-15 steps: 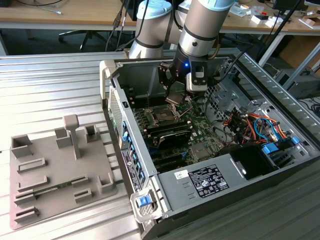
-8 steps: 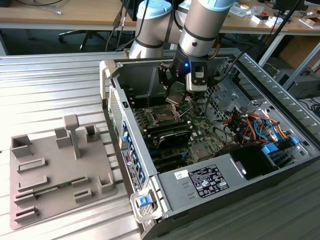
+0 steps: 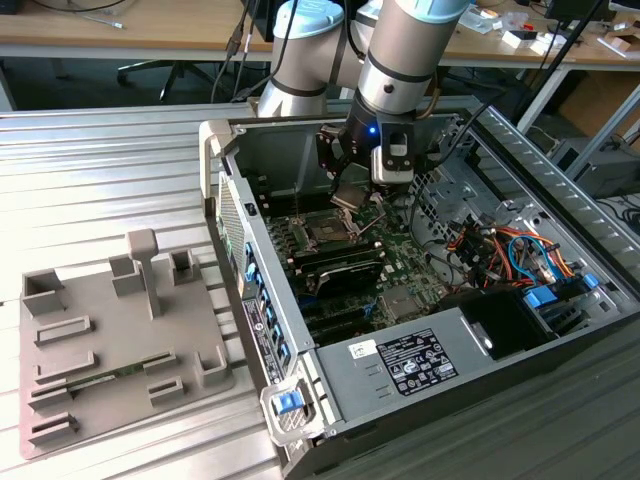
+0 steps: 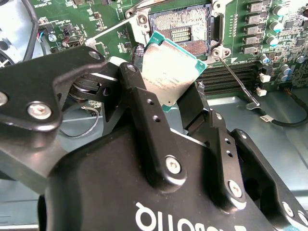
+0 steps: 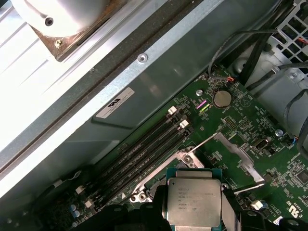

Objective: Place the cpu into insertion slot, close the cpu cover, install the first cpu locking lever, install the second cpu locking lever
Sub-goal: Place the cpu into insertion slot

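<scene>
- Clamping the cpu (image 4: pixel 172 67) by opposite edges, the gripper (image 4: pixel 163 90) holds it tilted, we note.
- We see the insertion slot (image 4: pixel 185 29) uncovered nearby, with open room between cpu and rim.

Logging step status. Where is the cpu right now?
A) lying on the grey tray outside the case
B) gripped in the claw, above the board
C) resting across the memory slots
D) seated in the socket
B: the cpu is clamped, tilted, in the claw, while the socket beyond it lies open with its contacts bare.
</scene>
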`<state>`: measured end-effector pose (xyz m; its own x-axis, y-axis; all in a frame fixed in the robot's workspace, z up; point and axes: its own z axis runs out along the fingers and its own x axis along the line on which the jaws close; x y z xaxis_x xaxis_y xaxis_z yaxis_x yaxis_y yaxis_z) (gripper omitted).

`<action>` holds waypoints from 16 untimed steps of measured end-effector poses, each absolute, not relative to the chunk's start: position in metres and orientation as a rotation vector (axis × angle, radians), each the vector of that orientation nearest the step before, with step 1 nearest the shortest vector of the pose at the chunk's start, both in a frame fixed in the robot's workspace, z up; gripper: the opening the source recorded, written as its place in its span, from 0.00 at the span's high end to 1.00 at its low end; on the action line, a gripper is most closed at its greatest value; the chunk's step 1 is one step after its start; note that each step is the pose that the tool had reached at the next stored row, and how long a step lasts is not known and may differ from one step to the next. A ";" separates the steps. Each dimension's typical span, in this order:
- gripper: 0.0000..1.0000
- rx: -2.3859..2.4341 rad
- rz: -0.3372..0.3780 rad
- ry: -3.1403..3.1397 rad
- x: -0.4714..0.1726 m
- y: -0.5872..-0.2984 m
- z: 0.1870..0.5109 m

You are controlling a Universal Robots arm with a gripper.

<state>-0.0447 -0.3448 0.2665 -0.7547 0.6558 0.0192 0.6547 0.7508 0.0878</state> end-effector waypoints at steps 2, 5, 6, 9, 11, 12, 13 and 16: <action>0.45 1.097 0.139 2.927 -0.045 -0.345 0.266; 0.45 1.099 0.139 2.926 -0.045 -0.345 0.266; 0.45 1.099 0.139 2.926 -0.045 -0.345 0.266; 0.45 1.102 0.139 2.925 -0.045 -0.345 0.266; 0.45 1.104 0.139 2.924 -0.045 -0.345 0.266; 0.45 1.104 0.139 2.924 -0.045 -0.345 0.266; 0.45 1.105 0.139 2.924 -0.045 -0.345 0.266; 0.45 1.107 0.139 2.923 -0.045 -0.345 0.266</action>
<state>-0.0447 -0.3448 0.2658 -0.7495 0.6617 0.0191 0.6605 0.7457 0.0877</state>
